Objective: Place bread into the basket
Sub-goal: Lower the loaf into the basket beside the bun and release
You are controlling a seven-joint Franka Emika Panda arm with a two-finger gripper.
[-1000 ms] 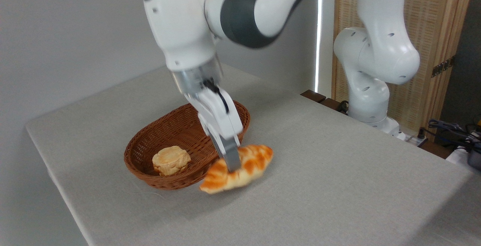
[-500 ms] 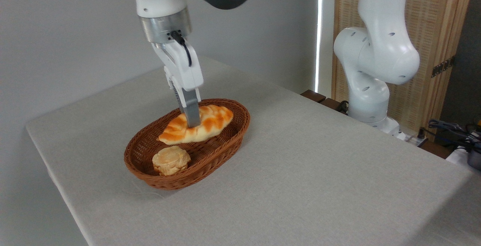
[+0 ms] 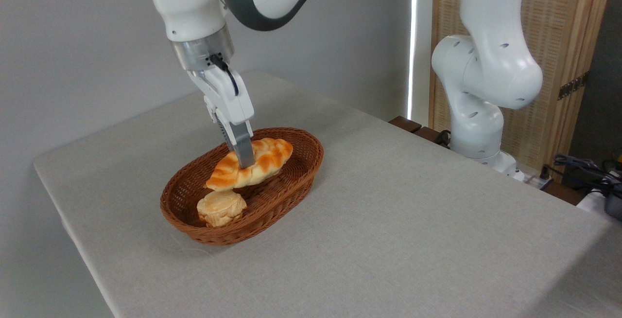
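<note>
The bread (image 3: 262,162), a long braided loaf in golden yellow with orange-brown plaits, hangs low inside the basket (image 3: 296,182), an oval reddish-brown wicker one on the grey tablecloth. My gripper (image 3: 245,160) comes down from the upper left and is shut on the middle of the bread; one grey finger (image 3: 241,149) shows in front of the loaf, the other is hidden behind it. The loaf's left tip dips toward a small round pale bun (image 3: 221,207) lying in the basket's near end. Whether the loaf touches the basket floor cannot be told.
The table's left and back edges (image 3: 73,240) drop off close to the basket. The arm's white base (image 3: 478,128) stands at the back right beside a wooden screen. Cables (image 3: 583,167) lie at the far right.
One second ago the gripper held the bread just above the table, right of the basket. It lifted the loaf over the rim, and in the last half second lowered it slightly leftward inside the basket.
</note>
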